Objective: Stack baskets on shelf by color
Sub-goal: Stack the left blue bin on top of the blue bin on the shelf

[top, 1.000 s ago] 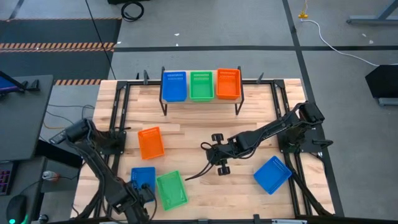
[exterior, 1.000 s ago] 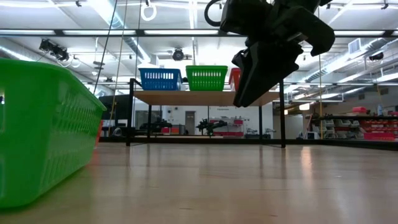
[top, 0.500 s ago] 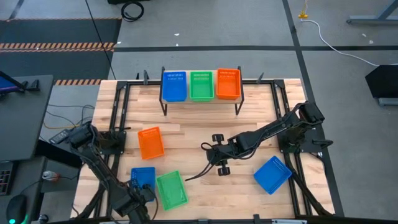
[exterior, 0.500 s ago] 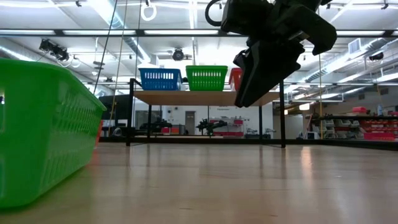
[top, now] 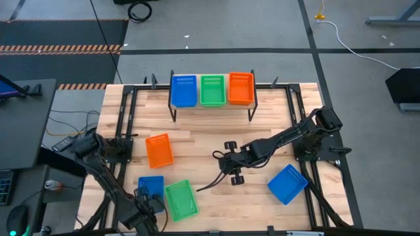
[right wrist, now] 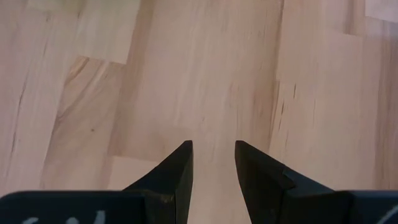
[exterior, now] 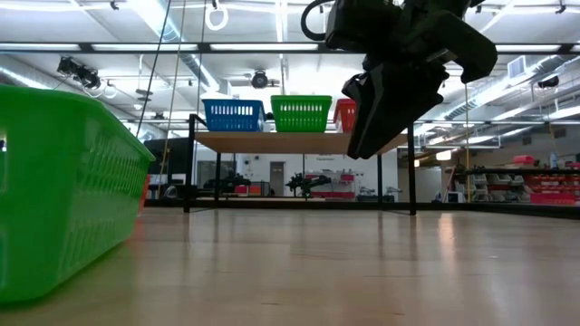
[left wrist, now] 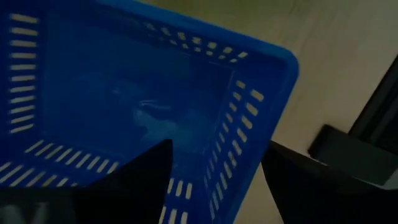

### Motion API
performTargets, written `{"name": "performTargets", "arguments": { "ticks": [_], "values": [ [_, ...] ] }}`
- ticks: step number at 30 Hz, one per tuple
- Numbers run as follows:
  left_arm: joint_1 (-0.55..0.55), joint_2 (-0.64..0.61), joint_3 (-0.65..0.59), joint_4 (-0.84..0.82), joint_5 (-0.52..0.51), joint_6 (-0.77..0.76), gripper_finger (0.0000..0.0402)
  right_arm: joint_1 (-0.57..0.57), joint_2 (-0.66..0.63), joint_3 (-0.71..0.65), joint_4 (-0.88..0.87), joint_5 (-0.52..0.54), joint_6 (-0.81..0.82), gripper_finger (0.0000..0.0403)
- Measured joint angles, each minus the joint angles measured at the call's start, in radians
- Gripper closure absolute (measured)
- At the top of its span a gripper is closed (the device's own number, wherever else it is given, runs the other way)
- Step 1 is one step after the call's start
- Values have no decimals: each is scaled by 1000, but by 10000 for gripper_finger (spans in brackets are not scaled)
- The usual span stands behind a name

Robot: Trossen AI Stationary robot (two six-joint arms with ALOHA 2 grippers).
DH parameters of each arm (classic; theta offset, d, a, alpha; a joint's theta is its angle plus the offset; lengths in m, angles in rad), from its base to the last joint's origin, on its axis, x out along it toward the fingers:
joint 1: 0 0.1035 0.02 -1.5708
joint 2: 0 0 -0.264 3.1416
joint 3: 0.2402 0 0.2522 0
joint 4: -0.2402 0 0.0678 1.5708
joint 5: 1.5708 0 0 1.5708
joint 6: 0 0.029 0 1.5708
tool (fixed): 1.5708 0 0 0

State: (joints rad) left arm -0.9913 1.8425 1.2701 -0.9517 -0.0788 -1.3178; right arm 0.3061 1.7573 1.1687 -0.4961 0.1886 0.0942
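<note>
On the pale wooden shelf [top: 211, 106] at upper centre of the high view, a blue basket [top: 184, 90], a green basket [top: 212, 90] and an orange basket [top: 241, 88] are being shown, all with perforated walls. On the light, striped-plank table [top: 203, 141], orange [top: 159, 150], blue [top: 150, 187], green [top: 181, 200] and another blue [top: 287, 183] are being displayed. Both arms are being rendered black.

Left gripper [left wrist: 214, 180] low, jaws wide apart; right gripper [right wrist: 213, 163] hovering mid-table, jaws parted, empty.
</note>
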Motion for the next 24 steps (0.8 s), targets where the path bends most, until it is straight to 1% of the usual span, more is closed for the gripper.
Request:
{"name": "performTargets", "arguments": {
  "ticks": [5, 8, 11, 16, 17, 18, 22, 24],
  "values": [
    [7, 31, 0, 13, 45, 26, 175, -4, 0, 0, 0, 0, -59, 277],
    [14, 33, 0, 7, 52, 26, 205, -9, 0, 0, 0, 0, -76, 277],
    [23, 36, 0, 5, 45, 26, 255, -10, 0, 0, 1, 1, -84, 277],
    [40, 37, 0, 2, 38, 42, 367, -8, 0, 0, -8, 0, -72, 277],
    [47, 34, 0, -1, 39, 39, 384, -7, 0, 0, -14, 1, -72, 277],
    [55, 31, 0, -2, 40, 33, 390, -5, 0, 0, -17, 0, -72, 277],
    [89, 16, 0, -1, 65, 22, 393, -3, 0, 0, -22, -2, -65, 277],
    [105, 14, 22, -33, 74, 22, 396, -3, 0, 0, -22, -2, -65, 277]
  ]
}}
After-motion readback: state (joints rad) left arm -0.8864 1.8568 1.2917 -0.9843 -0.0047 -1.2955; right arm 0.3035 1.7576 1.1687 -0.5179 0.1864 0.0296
